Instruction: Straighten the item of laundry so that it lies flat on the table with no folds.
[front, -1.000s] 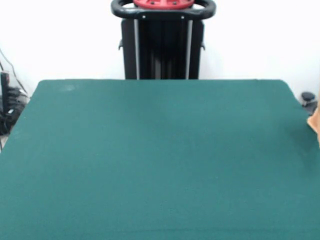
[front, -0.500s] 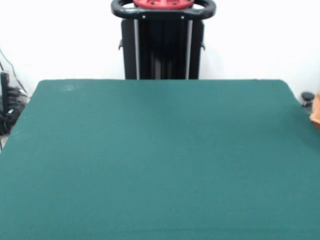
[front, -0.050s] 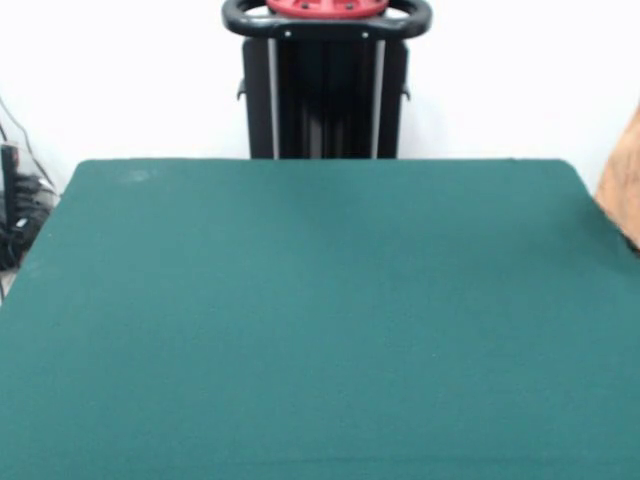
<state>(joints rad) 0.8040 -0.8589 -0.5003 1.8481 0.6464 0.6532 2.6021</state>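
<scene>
The dark green table (front, -0.050s: 300, 300) fills the front view. At the right edge of the picture a strip of the orange-tan item of laundry (front, -0.050s: 625, 185) pokes in above the table's far right corner, most of it out of frame. The gripper does not show in this view.
Black cables and gear (front, -0.050s: 15, 210) sit off the table's left side.
The orange-tan cloth at the right edge has come further into the picture and higher up, now covering the small dark object that stood beyond the table's right corner.
</scene>
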